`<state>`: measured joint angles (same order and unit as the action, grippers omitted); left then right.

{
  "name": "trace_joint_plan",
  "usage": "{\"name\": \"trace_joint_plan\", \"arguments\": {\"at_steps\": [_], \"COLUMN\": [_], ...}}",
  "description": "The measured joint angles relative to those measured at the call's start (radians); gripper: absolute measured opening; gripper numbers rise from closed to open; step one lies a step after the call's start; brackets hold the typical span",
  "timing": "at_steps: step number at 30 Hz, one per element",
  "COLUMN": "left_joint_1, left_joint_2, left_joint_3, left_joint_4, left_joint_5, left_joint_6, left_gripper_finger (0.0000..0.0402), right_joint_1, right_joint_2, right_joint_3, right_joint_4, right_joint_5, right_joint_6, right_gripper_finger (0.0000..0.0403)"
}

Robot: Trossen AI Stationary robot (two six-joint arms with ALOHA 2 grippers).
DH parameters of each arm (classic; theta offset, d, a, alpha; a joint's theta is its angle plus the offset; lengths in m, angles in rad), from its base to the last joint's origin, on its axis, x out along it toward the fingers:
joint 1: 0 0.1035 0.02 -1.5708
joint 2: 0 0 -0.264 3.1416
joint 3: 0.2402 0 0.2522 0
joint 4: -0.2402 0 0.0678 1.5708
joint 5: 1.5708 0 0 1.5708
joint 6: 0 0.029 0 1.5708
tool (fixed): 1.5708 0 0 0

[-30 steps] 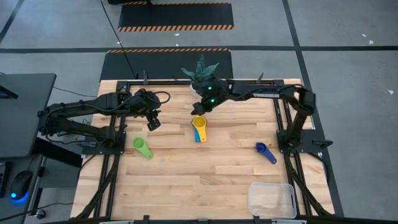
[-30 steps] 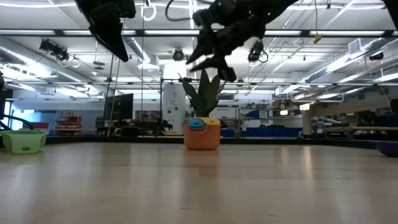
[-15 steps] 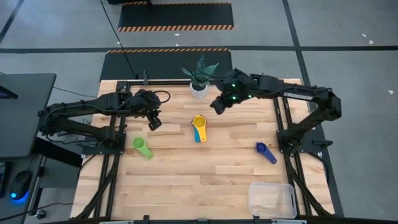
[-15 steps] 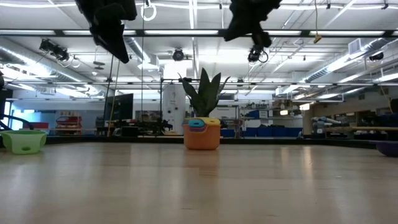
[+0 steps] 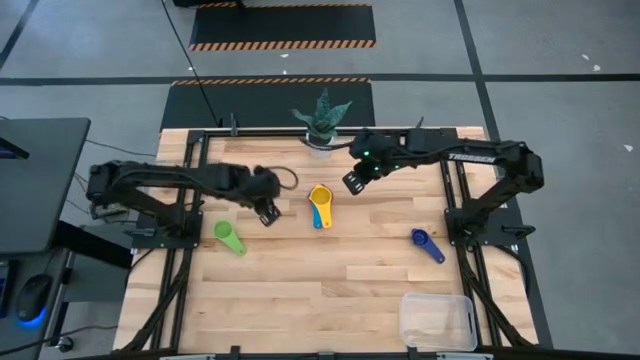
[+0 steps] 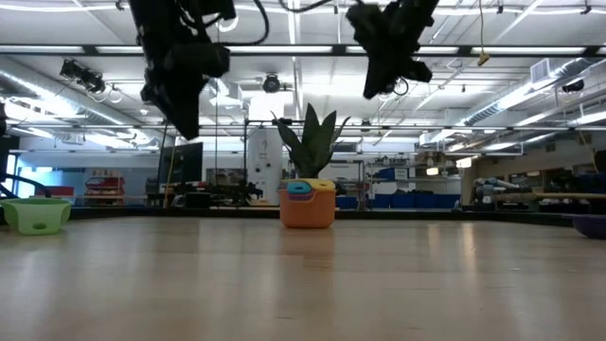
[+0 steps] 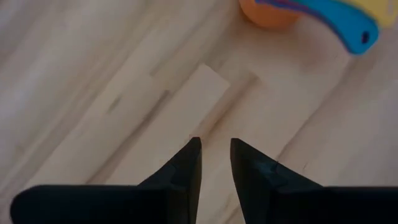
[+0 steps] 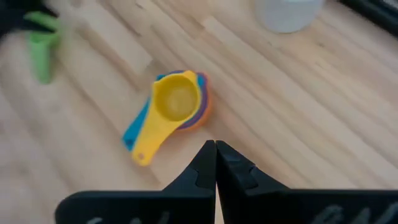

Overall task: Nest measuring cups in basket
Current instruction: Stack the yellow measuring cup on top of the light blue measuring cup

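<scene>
Tool jaws pressed together and empty, the right tool (image 5: 352,181) hovers beside the yellow-topped cup stack (image 5: 320,204) on the counter (image 5: 330,280), while green (image 5: 229,237) and navy (image 5: 427,245) cups and the empty basket (image 5: 436,320) wait.

Right gripper nearer the nested cups (image 5: 320,204).

Left tool (image 7: 214,155) slightly parted; right tool (image 8: 215,152) closed, empty.
</scene>
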<state>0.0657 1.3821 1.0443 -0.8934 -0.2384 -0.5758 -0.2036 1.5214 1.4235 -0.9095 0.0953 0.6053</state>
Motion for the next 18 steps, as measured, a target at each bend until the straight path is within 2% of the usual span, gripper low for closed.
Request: {"name": "trace_joint_plan", "arguments": {"at_steps": [4, 9, 15, 18], "left_joint_1": [-0.030, -0.038, -0.047, -0.049], "left_joint_2": [0.100, 0.207, 0.287, 0.316], "left_joint_3": [-0.004, -0.006, -0.006, -0.006], "left_joint_4": [0.078, 0.190, 0.349, 0.398], "left_joint_5": [-0.012, -0.022, 0.003, 0.052], "left_joint_6": [-0.008, 0.015, 0.215, 0.299], "left_gripper_finger": [0.0091, 0.0091, 0.0091, 0.0091], "right_joint_1": [0.006, 0.010, 0.031, 0.039], "right_joint_2": [0.071, 0.167, 0.275, 0.316], "right_joint_3": [0.000, 0.000, 0.000, 0.000], "right_joint_4": [-0.002, 0.007, 0.028, 0.054], "right_joint_5": [0.032, -0.081, -0.176, -0.206], "right_joint_6": [0.003, -0.003, -0.047, -0.067], "right_gripper_finger": [0.0006, 0.0006, 0.0002, 0.0002]}}
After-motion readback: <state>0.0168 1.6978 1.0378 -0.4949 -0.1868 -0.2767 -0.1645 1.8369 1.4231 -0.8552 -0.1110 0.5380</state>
